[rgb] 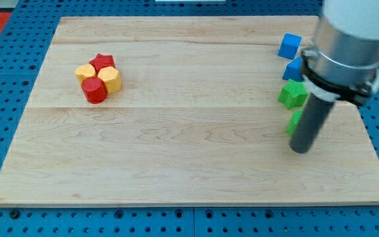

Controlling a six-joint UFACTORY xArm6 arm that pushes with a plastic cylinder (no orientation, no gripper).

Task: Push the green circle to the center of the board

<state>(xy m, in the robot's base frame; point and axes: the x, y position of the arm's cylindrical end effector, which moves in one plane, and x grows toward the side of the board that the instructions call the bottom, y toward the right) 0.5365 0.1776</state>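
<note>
The green circle [295, 120] sits near the board's right side, mostly hidden behind my rod; only its left edge shows. My tip [299, 149] rests on the board just below and slightly right of it, close to or touching it. A green star [292, 94] lies just above the green circle. Above that, a blue block [295, 68] is partly hidden by the arm, and a blue cube [290, 45] sits near the top right.
At the left of the wooden board [176, 145] is a tight cluster: a red star [102, 62], a yellow block [84, 72], a yellow hexagon [110, 79] and a red cylinder [94, 90]. The arm's body [351, 39] covers the upper right corner.
</note>
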